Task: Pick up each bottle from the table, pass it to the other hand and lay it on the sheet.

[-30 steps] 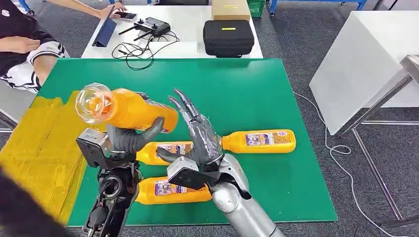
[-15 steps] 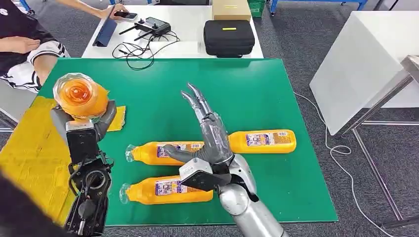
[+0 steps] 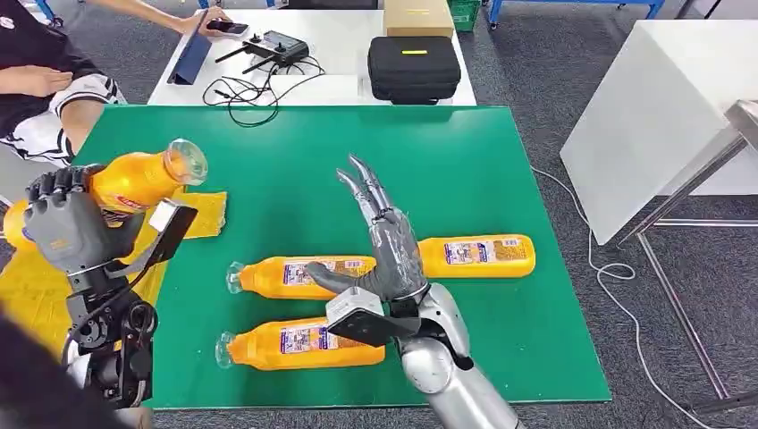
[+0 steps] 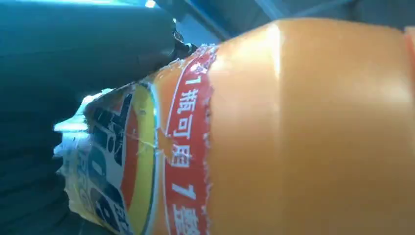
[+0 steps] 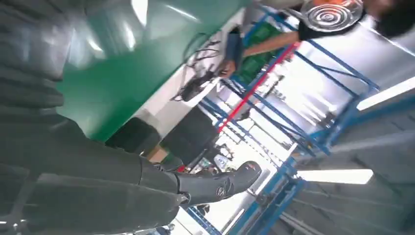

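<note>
The green counter (image 3: 447,161) takes up most of the scene, with a yellow sheet (image 3: 45,286) spread along its left side and a small yellow flap of it reaching onto the green near the left robot hand. Behind the green surface stands a white table (image 3: 340,85) carrying a black case (image 3: 414,67), a cardboard box (image 3: 416,16), a tangle of cables (image 3: 241,89) and a controller (image 3: 277,45); a person (image 3: 45,80) sits at the far left, one hand on a phone (image 3: 226,28).

Three orange bottles lie on their sides on the green counter: the far-right bottle (image 3: 478,256), the middle bottle (image 3: 286,275) just left of it, and the near bottle (image 3: 304,344) closest to the robot.

The left robot hand (image 3: 67,228) is raised over the yellow sheet and grips a fourth, held bottle (image 3: 134,181), tilted with its clear cap end pointing toward the green. In the left wrist view the held bottle (image 4: 293,127) shows its torn red and blue label close up.

The right robot hand (image 3: 380,241) hovers above the middle and far-right bottles with fingers (image 3: 362,183) stretched straight and apart, thumb out to the side, holding nothing. The right wrist view shows one dark fingertip (image 5: 230,183) extended.
</note>
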Controlling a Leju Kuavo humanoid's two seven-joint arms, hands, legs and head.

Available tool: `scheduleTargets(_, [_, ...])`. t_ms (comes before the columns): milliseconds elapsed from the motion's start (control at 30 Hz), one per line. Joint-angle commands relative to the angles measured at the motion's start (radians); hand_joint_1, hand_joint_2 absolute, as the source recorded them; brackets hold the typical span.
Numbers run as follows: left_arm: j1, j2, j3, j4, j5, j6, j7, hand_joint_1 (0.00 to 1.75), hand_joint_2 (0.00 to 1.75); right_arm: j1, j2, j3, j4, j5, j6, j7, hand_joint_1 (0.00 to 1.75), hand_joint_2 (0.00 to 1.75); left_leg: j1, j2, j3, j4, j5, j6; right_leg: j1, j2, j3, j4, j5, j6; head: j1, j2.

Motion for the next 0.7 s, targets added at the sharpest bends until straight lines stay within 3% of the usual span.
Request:
scheduleTargets(33, [-0.018,0.101,0.024,0.173,-0.019,-0.001,0.069,1.75,1.75,-0.011,-0.063,0.027,0.046,0.029,0.015,0.015,0.0,1.75,0.0,0.002,0.007,-0.003,-0.001,0.0,0.0,0.0,0.006,-0.002,-0.001,0.0,0.0,0.0])
scheduleTargets(267, [0.043,0.138,0.137,0.265,-0.017,-0.001,0.103,1.75,1.75,0.048,-0.1,-0.02,0.054,0.154,0.047,0.047,0.0,1.75,-0.001,0.003,0.008,-0.004,-0.002,0.0,0.0,0.001,0.008,-0.004,-0.001,0.0,0.001,0.0])
scheduleTargets(400, [0.032,0.137,0.083,0.363,-0.026,-0.001,0.142,1.75,1.75,0.073,-0.112,-0.021,0.06,0.245,0.045,0.087,0.0,1.75,-0.001,0.0,0.008,-0.005,-0.002,-0.001,-0.001,-0.002,0.008,-0.004,-0.002,0.0,0.0,0.0])
scheduleTargets(700, [0.022,0.133,0.07,0.394,-0.025,-0.001,0.158,1.75,1.75,0.075,-0.107,-0.015,0.062,0.261,0.054,0.09,0.0,1.75,-0.001,-0.003,0.006,-0.004,-0.001,-0.001,0.0,-0.004,0.006,-0.003,-0.002,0.0,0.0,0.0])
